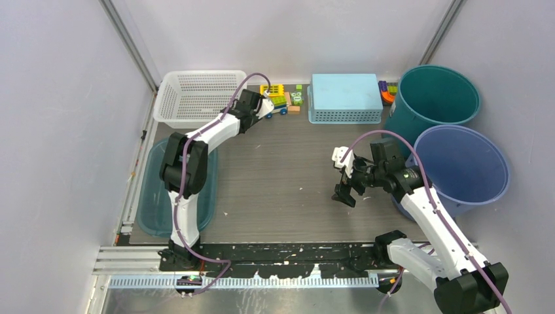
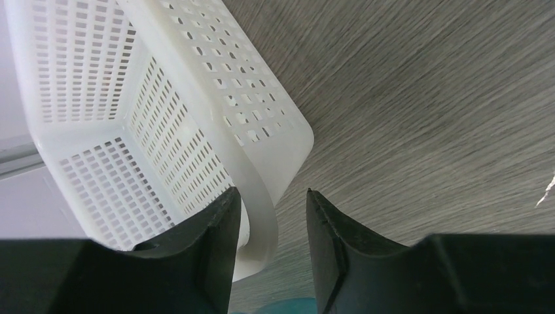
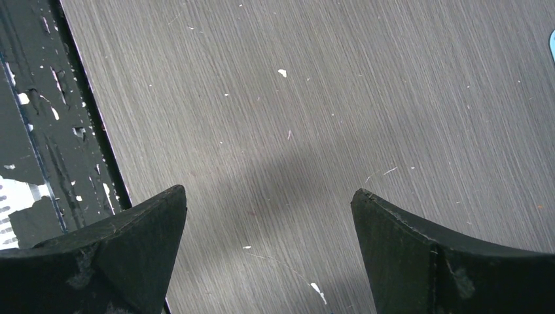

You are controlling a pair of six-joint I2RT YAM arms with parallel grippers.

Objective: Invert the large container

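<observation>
A large white perforated basket [image 1: 196,98] stands upright at the back left of the table. In the left wrist view its right rim and a corner [image 2: 262,150] fill the left half. My left gripper [image 1: 245,99] is at that right rim. Its jaws [image 2: 270,191] are open and straddle the rim, one finger inside the basket and one outside, with a gap on the outer side. My right gripper [image 1: 345,193] is wide open and empty, pointing down over bare table right of centre [image 3: 268,191].
A light blue basket [image 1: 345,97] lies upside down at the back centre. Small colourful toys [image 1: 281,99] sit between the two baskets. A teal bucket [image 1: 432,98] and a blue bucket [image 1: 461,167] stand at the right. A shallow teal tub [image 1: 154,196] lies at the left.
</observation>
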